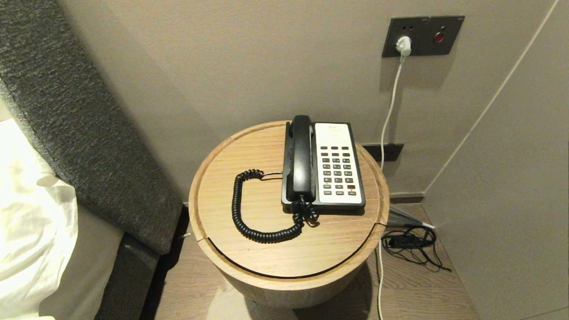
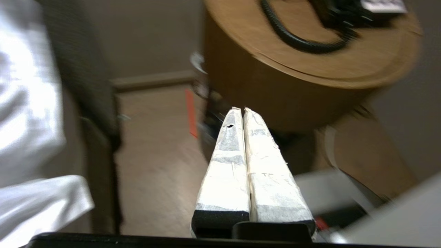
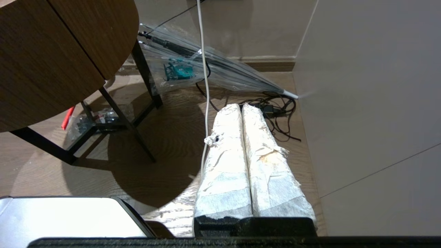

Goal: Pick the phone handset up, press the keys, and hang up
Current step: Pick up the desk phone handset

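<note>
A black handset (image 1: 300, 158) lies in its cradle on the left side of a black and white desk phone (image 1: 338, 164) with a dark keypad (image 1: 336, 171). Its coiled black cord (image 1: 253, 218) loops over the round wooden table (image 1: 249, 262). Neither gripper shows in the head view. My left gripper (image 2: 240, 109) is shut and empty, low beside the table's front, below its top; the cord (image 2: 296, 39) shows above it. My right gripper (image 3: 240, 105) is shut and empty, low over the floor to the right of the table (image 3: 51, 51).
A bed with a grey headboard (image 1: 75, 115) and white pillow (image 1: 31, 213) stands left of the table. A white cable (image 1: 389, 111) hangs from the wall socket (image 1: 422, 35). Black cables (image 1: 411, 242) and a clear umbrella (image 3: 213, 65) lie on the floor at the right, by a wall (image 1: 511, 178).
</note>
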